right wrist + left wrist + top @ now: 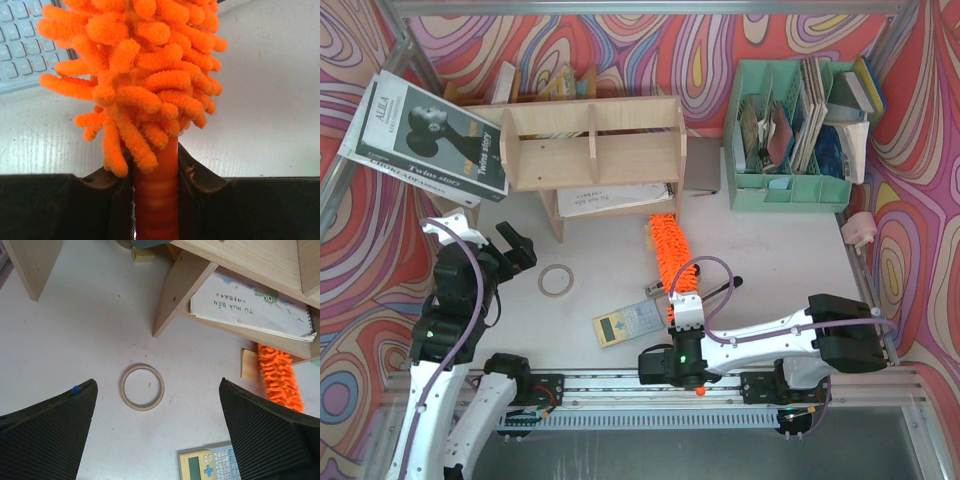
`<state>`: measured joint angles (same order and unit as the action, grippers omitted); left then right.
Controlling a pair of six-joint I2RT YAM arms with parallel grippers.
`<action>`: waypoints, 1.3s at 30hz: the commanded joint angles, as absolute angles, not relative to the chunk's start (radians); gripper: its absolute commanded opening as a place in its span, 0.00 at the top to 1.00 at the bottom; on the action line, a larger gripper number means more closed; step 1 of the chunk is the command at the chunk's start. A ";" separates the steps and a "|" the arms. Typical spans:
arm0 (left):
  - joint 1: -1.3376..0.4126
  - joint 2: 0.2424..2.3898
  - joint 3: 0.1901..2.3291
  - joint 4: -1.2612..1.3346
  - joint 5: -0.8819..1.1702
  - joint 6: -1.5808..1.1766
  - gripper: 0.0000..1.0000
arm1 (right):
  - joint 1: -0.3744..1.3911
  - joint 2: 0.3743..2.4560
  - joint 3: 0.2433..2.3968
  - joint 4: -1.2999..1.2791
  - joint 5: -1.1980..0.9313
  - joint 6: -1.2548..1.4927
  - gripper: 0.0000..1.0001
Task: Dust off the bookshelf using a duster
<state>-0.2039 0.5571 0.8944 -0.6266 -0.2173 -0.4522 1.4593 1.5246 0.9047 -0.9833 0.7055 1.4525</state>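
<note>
The right tool [156, 172] is clamped on the handle of the duster [671, 250], whose fluffy head reaches the lower right corner of the bookshelf [590, 150], so dusting seems about to start with a leftward sweep along that tier, while the left tool [517, 247] stands apart, empty.

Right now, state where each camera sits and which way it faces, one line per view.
Top external: above and behind the arms, looking down on bookshelf, duster and table; both arms, left claw and right claw show.
Left wrist: on the left arm, looking down at a tape ring beside the bookshelf; its open fingers show.
Right wrist: facing the duster's head, fingers clamping its handle.
Shared: duster and calculator appear in all three.
</note>
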 commanded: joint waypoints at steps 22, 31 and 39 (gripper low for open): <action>-0.198 0.548 0.879 -0.617 -0.213 -0.458 0.02 | 1.363 1.451 0.894 -0.875 0.654 1.338 1.00; -0.198 0.550 0.880 -0.620 -0.211 -0.459 0.01 | 1.347 1.440 0.987 -0.947 0.749 1.299 1.00; -0.198 0.546 0.880 -0.621 -0.217 -0.459 0.02 | 1.347 1.435 0.984 -0.915 0.768 1.264 1.00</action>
<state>-0.2039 0.5556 0.8944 -0.6266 -0.2142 -0.4526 1.3537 1.4471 0.9993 -0.9184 0.6853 1.2766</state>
